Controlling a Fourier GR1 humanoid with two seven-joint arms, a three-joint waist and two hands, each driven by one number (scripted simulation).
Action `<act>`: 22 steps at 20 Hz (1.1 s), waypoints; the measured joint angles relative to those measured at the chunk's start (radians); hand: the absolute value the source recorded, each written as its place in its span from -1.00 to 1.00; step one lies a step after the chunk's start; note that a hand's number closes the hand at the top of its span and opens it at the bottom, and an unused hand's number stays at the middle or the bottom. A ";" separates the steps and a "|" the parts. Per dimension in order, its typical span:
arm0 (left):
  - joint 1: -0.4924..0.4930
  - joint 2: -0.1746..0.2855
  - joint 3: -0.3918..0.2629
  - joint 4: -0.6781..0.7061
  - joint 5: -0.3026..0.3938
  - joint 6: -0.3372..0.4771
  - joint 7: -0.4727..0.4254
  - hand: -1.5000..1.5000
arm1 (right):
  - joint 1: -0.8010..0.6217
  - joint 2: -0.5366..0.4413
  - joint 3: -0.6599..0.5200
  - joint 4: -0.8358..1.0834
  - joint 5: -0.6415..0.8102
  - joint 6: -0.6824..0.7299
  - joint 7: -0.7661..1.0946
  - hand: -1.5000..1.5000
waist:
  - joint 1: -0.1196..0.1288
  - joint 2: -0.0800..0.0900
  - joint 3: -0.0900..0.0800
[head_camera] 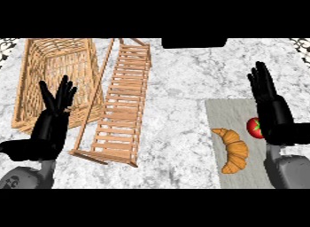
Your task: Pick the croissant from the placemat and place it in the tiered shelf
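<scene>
Left hand (50, 126): open, fingers straight and fanned, pointing toward the bench's far side, thumb out to the left. It shows at the lower left, resting with fingers up.
Left forearm (23, 177): grey, coming in from the lower edge. It bears a dark mark, too small to read.
Right hand (275, 113): open, fingers straight and close together, pointing toward the far side, thumb out to the right. It holds nothing and stands over the right part of the placemat (216, 113).
Right forearm (293, 170): grey, rising from the lower edge at the right.
Croissant (232, 149): lies flat on the placemat's near left part, its length running from far to near, curved. It is just left of the right hand's wrist and not touched by it; the fingertips reach well beyond it.
Tomato (252, 127): red, on the placemat between the croissant's far end and the right hand, its right side hidden behind that hand.
Placemat: grey, on the right of the bench (177, 88), running to the lower edge.
Shelf (122, 111): wooden and slatted, on the bench's left half, well apart from the croissant. The left hand is just left of it, in front of the wicker basket.
Block (193, 43): dark, at the bench's far edge.
</scene>
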 measured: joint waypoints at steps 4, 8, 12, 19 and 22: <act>0.022 0.023 0.020 -0.048 -0.037 0.055 0.036 0.00 | -0.020 -0.029 0.036 -0.014 -0.043 0.124 0.019 1.00 | 0.023 0.005 -0.001; 0.043 0.048 0.040 -0.071 -0.038 0.090 0.095 0.00 | -0.046 -0.073 0.042 0.032 -0.056 0.200 0.050 -1.00 | 0.036 0.011 -0.004; 0.061 0.063 0.058 -0.088 -0.036 0.116 0.162 0.00 | -0.045 -0.077 -0.021 0.082 -0.217 0.339 0.048 -1.00 | 0.034 0.015 -0.007; 0.092 0.076 0.076 -0.104 -0.030 0.099 0.198 0.00 | -0.046 -0.278 -0.074 0.022 -0.337 0.658 0.067 -1.00 | 0.023 0.014 -0.011; 0.095 0.075 0.080 -0.092 -0.030 0.090 0.196 0.00 | -0.052 -0.377 -0.047 -0.055 -0.295 0.739 0.108 -1.00 | 0.016 0.013 -0.013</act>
